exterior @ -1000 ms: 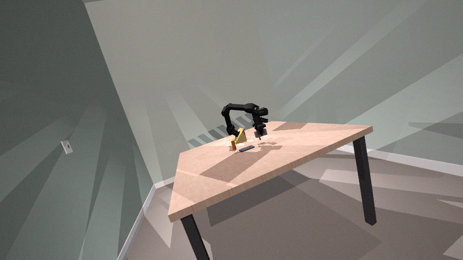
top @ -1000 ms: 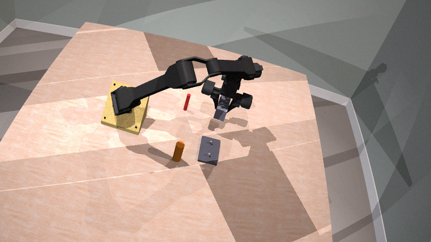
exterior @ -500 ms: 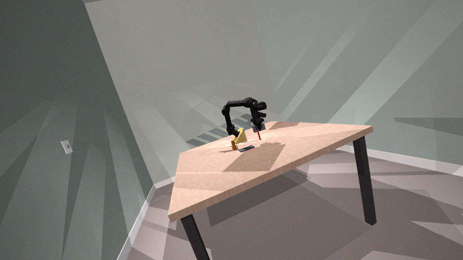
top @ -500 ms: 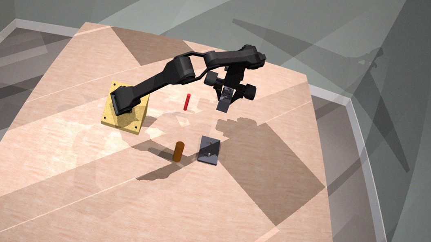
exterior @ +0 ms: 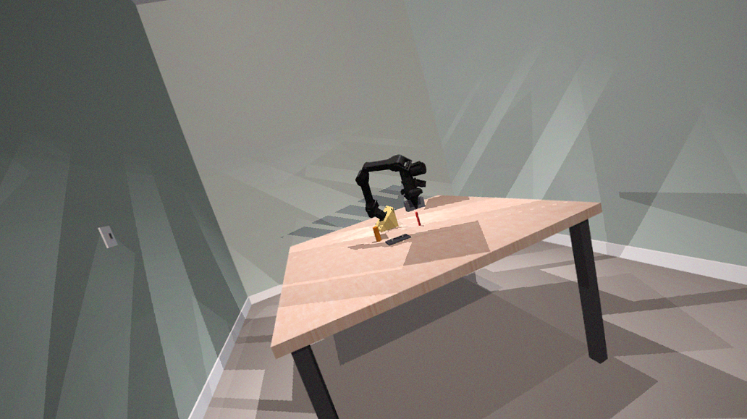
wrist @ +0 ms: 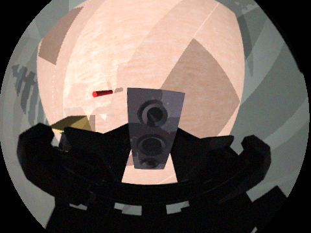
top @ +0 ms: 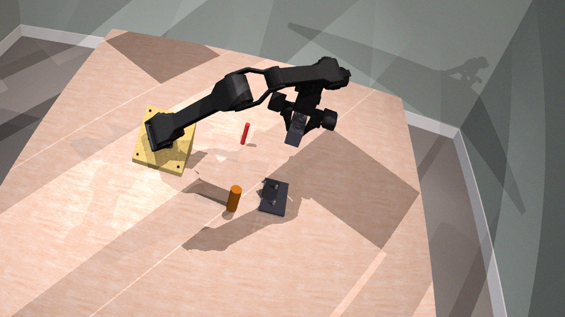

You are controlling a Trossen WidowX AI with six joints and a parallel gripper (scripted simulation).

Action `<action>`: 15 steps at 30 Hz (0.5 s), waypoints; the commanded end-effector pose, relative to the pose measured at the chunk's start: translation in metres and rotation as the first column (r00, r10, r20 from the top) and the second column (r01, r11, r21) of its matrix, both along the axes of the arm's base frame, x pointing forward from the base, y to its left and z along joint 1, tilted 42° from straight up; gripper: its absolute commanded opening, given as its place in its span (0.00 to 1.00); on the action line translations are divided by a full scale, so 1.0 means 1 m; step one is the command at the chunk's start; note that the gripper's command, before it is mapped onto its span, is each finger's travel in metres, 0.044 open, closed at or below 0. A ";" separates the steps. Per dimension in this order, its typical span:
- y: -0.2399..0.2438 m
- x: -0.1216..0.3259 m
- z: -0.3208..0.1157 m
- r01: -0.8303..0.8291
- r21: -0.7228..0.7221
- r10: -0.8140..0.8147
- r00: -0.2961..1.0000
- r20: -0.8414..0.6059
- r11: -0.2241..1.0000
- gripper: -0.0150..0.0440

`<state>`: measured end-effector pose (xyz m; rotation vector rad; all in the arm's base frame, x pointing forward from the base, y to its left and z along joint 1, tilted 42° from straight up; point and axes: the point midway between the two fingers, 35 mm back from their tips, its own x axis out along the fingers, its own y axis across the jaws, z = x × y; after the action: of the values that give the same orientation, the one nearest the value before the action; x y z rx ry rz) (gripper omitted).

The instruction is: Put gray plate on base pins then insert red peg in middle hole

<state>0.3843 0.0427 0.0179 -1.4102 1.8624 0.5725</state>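
Note:
My gripper (top: 298,123) (exterior: 415,202) (wrist: 151,123) is shut on the gray plate (top: 294,138) (wrist: 134,97), with one finger on each long side. It holds the plate in the air, behind the base in the top view. Round holes show in the plate's face in the wrist view. The dark gray base (top: 278,209) (exterior: 397,239) lies on the table with its two pins pointing up; nothing sits on them. The red peg (top: 244,134) (exterior: 418,218) (wrist: 103,93) stands upright on the table, left of the plate in the top view.
An orange cylinder (top: 233,199) (exterior: 377,234) stands upright just left of the base in the top view. A yellow block (top: 168,165) (exterior: 391,219) (wrist: 76,123) is at the arm's foot, farther left. The arm reaches over the table (top: 162,287) from there.

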 end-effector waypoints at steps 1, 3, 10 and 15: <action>-0.016 0.000 0.004 -0.006 0.000 0.006 1.000 -0.004 1.000 0.25; -0.022 -0.001 0.005 -0.010 0.001 0.010 1.000 -0.006 1.000 0.25; -0.044 -0.004 0.010 -0.021 0.005 0.021 1.000 -0.015 1.000 0.25; -0.060 -0.008 0.014 -0.029 0.006 0.029 0.999 -0.021 1.000 0.25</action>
<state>0.3785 -0.0055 0.0291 -1.4247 1.8576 0.6039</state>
